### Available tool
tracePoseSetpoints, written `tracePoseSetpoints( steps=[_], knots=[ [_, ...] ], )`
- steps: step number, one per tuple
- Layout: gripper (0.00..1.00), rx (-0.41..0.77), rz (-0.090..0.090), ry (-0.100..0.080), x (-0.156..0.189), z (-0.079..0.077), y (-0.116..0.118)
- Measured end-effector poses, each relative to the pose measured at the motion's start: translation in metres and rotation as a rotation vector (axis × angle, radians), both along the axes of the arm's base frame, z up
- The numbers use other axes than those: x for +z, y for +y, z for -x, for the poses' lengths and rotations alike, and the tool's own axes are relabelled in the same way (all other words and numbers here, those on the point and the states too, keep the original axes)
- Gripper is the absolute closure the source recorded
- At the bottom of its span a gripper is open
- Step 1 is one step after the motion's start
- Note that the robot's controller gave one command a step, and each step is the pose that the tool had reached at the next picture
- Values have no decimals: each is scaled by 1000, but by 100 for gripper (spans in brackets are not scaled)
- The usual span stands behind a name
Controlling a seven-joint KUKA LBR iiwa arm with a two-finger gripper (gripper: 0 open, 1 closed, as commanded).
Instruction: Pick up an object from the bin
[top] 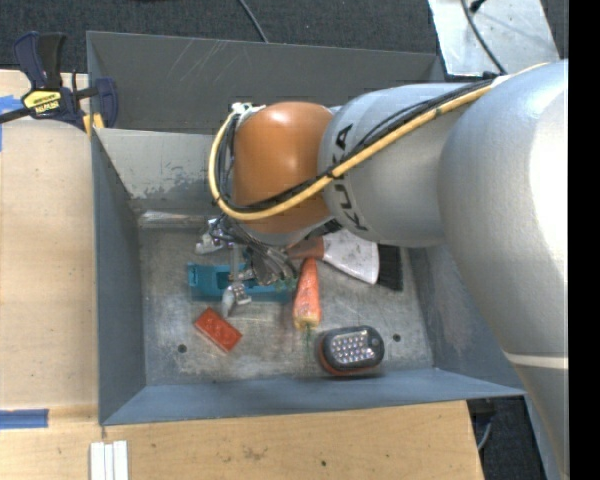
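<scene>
1. I see the grey metal bin point(120, 268) standing on a light wooden table. The bin floor is scuffed and speckled, and its walls slope inward.
2. The arm's orange cover point(275, 163) and silver body hide the middle and right rear of the bin floor.
3. The gripper point(237, 286) hangs low at the floor's centre-left, directly over a teal piece point(205, 280). I cannot tell whether the hand is apart or together.
4. The teal piece is flat and looks like plastic. The gripper covers its middle, so I cannot read its full outline.
5. Nearby items:
   - A red studded brick point(218, 330) lies just in front of the gripper.
   - An orange carrot-shaped item point(307, 293) tapers toward the arm.
   - A black oval object point(350, 350) with a grid of pale dots lies near the front wall.
   - A white flat item point(355, 256) is partly under the arm.
</scene>
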State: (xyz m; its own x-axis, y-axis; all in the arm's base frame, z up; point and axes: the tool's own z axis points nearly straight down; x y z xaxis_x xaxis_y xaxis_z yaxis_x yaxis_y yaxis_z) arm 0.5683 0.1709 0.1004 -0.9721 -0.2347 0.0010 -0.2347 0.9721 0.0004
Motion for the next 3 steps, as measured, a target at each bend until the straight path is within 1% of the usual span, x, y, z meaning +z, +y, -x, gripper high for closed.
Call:
tracePoseSetpoints(
  steps=[1, 2, 3],
  knots=[
    [100, 77, -7, 19, -20, -38, 4],
    [100, 77, -7, 19, -20, -38, 3],
    [100, 375, -1, -4, 113, -6, 31]
  ],
)
